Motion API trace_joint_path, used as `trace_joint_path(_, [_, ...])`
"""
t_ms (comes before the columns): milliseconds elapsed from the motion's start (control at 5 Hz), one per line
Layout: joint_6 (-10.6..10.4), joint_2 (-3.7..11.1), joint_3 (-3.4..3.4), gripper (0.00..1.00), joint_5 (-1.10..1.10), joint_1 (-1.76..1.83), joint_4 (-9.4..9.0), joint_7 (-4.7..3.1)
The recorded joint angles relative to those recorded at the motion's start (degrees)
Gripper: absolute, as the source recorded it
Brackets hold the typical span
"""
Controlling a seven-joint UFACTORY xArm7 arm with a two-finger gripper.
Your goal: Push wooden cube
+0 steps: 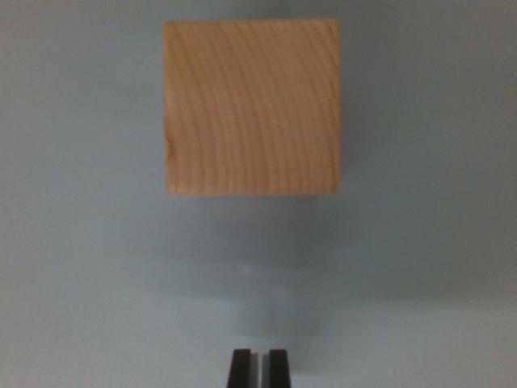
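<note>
One wooden cube [251,107] sits on the grey desk [73,242]. Two black fingers [240,368] stand nearly closed below it, holding nothing.

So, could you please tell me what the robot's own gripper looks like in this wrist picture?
Only the tips of the gripper show, at the bottom edge: two narrow black fingers with flat, squared ends, standing parallel, with paler grey inner faces along the thin slit between them. No cables, markings or other parts of the arm are in view.
</note>
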Motion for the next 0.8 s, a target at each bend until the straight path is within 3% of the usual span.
trace_joint_path(800, [-0.76,0.18,0.01,0.00,0.00,-0.01,-0.57,0.02])
